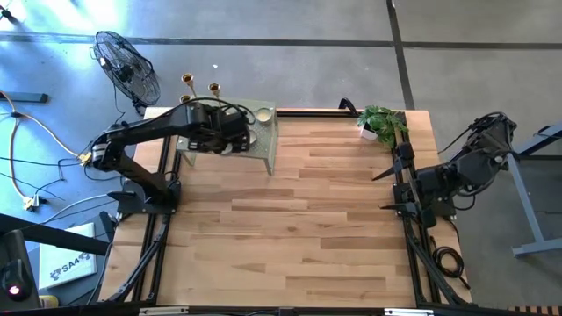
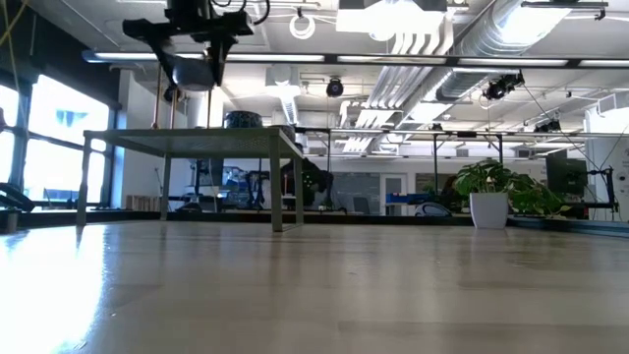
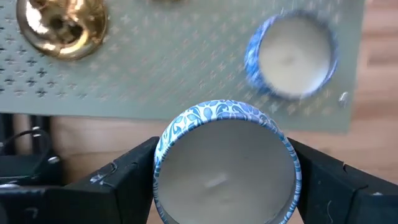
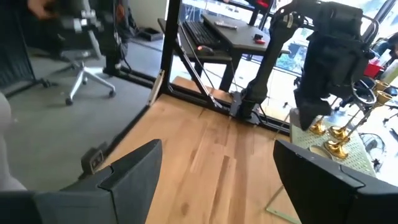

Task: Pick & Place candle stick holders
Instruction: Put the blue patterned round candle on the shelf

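The left hand (image 3: 224, 180) holds a blue-patterned candle tin (image 3: 225, 163) above the small green stand (image 1: 266, 140) at the tabletop's (image 1: 299, 219) far left corner, beside another tin (image 3: 291, 55) and a candlestick (image 3: 61, 25); the right hand (image 4: 217, 180) waits wide at the right edge.

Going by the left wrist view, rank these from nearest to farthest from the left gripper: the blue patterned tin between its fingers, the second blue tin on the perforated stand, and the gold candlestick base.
1. Blue patterned tin, held between the left gripper fingers.
2. Second blue tin, on the perforated stand just beyond, toward one end.
3. Gold candlestick base, on the stand's opposite end, slightly farther.
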Controlling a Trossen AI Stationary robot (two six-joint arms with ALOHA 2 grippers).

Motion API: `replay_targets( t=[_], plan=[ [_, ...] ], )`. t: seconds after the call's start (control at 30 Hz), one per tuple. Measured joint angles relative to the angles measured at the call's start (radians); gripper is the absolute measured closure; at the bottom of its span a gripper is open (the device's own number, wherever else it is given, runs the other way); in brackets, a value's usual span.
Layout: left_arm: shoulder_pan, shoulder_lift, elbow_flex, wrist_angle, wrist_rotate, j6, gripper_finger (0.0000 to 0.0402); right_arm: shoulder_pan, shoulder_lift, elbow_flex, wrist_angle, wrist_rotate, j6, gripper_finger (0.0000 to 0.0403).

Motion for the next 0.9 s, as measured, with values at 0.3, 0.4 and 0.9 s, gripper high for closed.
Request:
replay_targets(
  t=[0.3, 0.4, 0.9],
  plan=[
    [0.034, 0.056, 0.000, 0.022, -0.053, -0.121, 0.0113, 0.001, 0.012, 0.000, 0.046, -0.102, 0.028, 0.0100],
    [0.054, 0.068, 0.000, -0.009, -0.040, -0.188, 0.0113, 0.001, 0.029, 0.000, 0.050, -0.126, 0.028, 0.0100],
    [0.093, 0.065, -0.148, 0.104, -0.011, -0.272, 0.0113, 0.001, 0.128, 0.000, 0.021, -0.308, 0.057, 0.0100]
  ],
)
